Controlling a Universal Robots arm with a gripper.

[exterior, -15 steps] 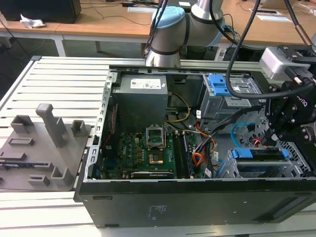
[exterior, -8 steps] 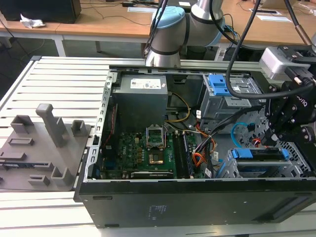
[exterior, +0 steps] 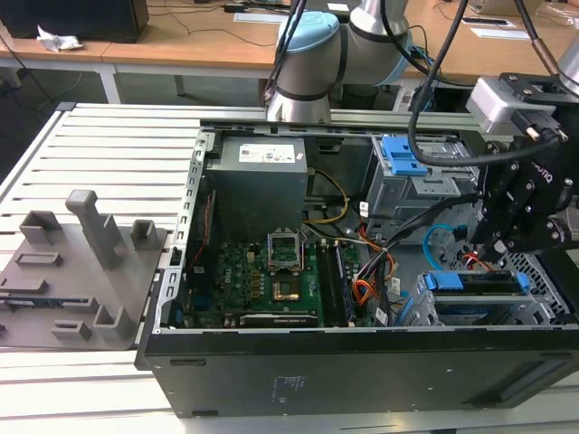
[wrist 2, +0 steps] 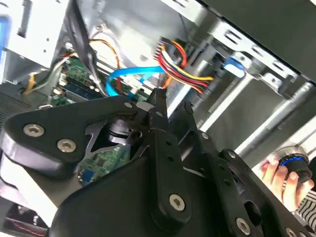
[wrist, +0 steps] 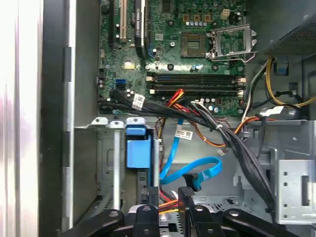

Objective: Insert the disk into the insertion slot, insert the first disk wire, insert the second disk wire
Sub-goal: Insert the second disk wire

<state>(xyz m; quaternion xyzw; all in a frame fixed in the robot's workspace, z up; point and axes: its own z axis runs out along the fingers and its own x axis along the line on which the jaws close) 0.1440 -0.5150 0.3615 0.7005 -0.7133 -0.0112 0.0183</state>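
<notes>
One disk [exterior: 475,282] looks seated in insertion slot [exterior: 545,303] — pincer [wrist 2: 173,100] by second disk wire [wrist: 210,160], grip I cannot tell; plug needs squaring.

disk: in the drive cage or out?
In. In the exterior view the disk sits down inside the insertion slot, between the cage walls, with its blue bracket at the top.

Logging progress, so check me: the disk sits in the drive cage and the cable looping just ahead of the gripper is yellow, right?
One slip: the looping cable ahead of the gripper is light blue, not yellow, as the first wrist view shows. The disk does sit in the drive cage.
</notes>
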